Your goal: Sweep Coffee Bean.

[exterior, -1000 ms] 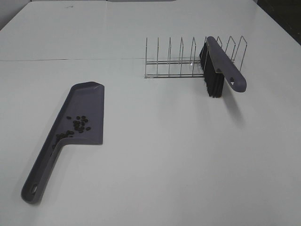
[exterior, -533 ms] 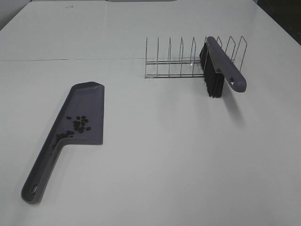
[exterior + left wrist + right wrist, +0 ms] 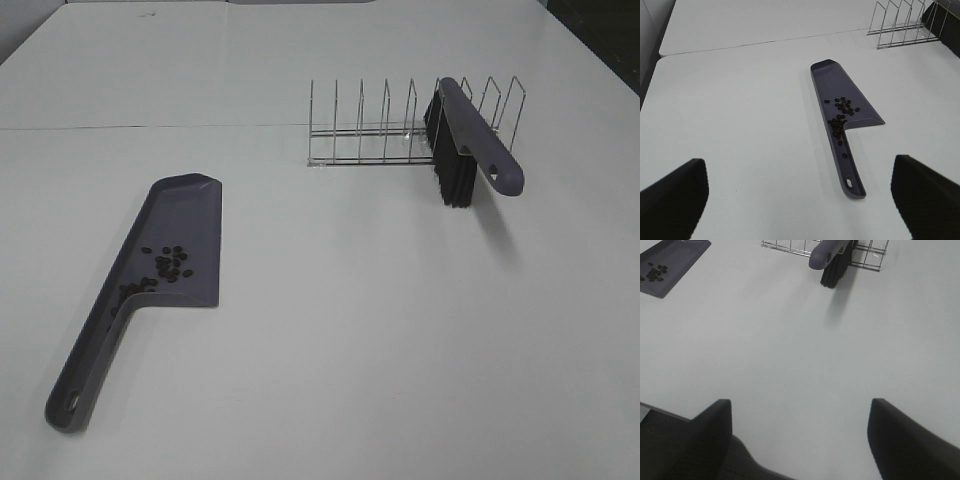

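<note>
The coffee beans (image 3: 167,265) lie as a loose cluster inside the purple-grey dustpan (image 3: 185,225), which rests flat on the white table at the left. They also show in the left wrist view (image 3: 841,111) and the right wrist view (image 3: 654,273). The brush (image 3: 478,135), purple-grey with black bristles, stands in the wire rack (image 3: 370,130) at the back right. My left gripper (image 3: 800,200) is open and empty, well short of the dustpan handle (image 3: 850,175). My right gripper (image 3: 800,435) is open and empty near the table's front edge, far from the brush (image 3: 832,255).
The white table (image 3: 350,330) has a seam running across it behind the dustpan. The wire rack has several upright dividers. The table's front edge shows in the right wrist view (image 3: 670,415). Neither arm shows in the exterior high view.
</note>
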`<state>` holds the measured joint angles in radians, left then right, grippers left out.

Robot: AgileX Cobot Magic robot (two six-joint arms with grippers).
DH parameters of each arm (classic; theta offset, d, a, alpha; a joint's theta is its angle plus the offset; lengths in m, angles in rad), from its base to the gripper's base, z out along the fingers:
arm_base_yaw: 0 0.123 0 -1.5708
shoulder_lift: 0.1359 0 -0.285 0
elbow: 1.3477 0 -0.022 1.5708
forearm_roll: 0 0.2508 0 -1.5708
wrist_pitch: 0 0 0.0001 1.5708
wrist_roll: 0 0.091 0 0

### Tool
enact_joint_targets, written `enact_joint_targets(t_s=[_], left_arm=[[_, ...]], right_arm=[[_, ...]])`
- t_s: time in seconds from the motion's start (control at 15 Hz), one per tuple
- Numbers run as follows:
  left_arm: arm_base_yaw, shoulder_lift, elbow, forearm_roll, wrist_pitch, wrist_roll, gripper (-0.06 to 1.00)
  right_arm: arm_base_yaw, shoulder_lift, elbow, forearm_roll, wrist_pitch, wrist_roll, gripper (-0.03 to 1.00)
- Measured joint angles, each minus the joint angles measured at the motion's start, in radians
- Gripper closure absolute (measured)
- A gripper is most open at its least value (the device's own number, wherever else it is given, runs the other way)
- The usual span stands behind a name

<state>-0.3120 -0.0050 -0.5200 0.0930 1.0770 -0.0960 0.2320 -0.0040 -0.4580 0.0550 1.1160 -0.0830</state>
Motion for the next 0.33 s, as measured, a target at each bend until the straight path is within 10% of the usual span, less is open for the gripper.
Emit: enact_joint_targets(t_s=[0.33], left_arm=[[0.153,-0.002,0.000,0.000,0.000,0.000,0.04]], right_arm=[[0.000,0.000,0.000,0.000,0.000,0.000,0.25]])
